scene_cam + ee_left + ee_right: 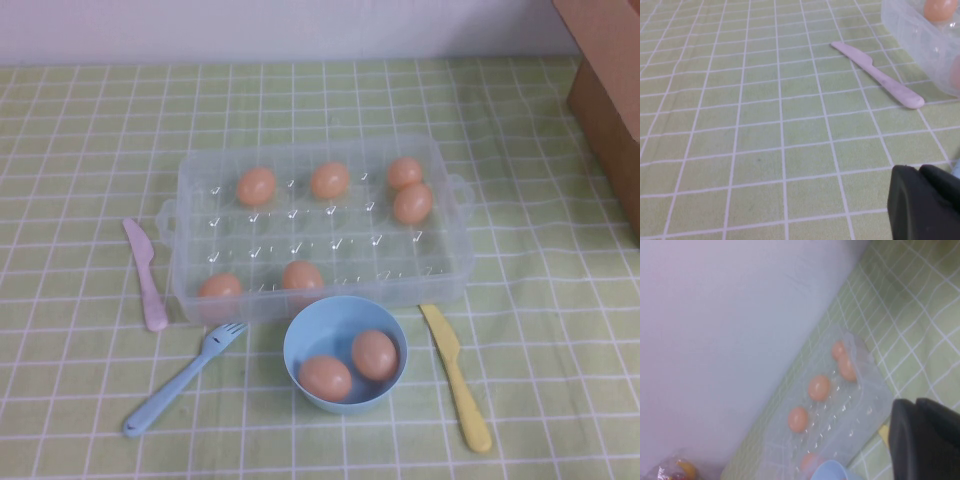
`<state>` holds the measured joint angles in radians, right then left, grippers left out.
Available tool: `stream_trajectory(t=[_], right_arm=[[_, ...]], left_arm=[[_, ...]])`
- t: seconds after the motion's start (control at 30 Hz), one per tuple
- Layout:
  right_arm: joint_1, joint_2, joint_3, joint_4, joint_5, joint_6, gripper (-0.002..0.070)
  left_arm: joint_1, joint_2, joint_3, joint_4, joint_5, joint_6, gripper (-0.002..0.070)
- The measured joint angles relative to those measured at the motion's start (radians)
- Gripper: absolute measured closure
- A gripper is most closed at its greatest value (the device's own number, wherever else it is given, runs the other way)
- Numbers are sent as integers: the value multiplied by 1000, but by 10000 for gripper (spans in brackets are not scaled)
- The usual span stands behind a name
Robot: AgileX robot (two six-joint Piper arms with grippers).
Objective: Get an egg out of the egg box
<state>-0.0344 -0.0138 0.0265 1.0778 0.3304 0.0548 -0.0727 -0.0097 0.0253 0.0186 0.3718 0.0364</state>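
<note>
On inspection, the egg box [318, 225] lay at the centre of the frame on the bench [90, 130], lid off. Six eggs sat in its wells: three along the upper row, one just below its right end, two at the lower edge. The egg [302, 276] in the lower row, nearest the bowl [344, 352], was judged the easiest to reach. It was smooth, orange-tan and unmarked, matching the rest. The bowl, just below the box, held two more eggs, probably as the receiving vessel. A pink knife [145, 272] lay left of the box, a blue fork [181, 378] at lower left and a yellow knife [455, 376] at lower right.

My left gripper [925, 202] was absent from the high view; its wrist camera showed it low over bare cloth near the pink knife. My right gripper [927, 440] was raised clear of the box. Both were clenched. Neither touched anything.
</note>
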Motion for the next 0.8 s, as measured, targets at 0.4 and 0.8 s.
stream_trajectory(t=[0.4, 0.8], right_arm=[[0, 0, 0, 27, 57, 0, 694], [0, 161, -209, -66, 107, -294, 694]], left_arm=[[0, 0, 0, 0, 0, 0, 679], [0, 0, 0, 0, 0, 0, 679]])
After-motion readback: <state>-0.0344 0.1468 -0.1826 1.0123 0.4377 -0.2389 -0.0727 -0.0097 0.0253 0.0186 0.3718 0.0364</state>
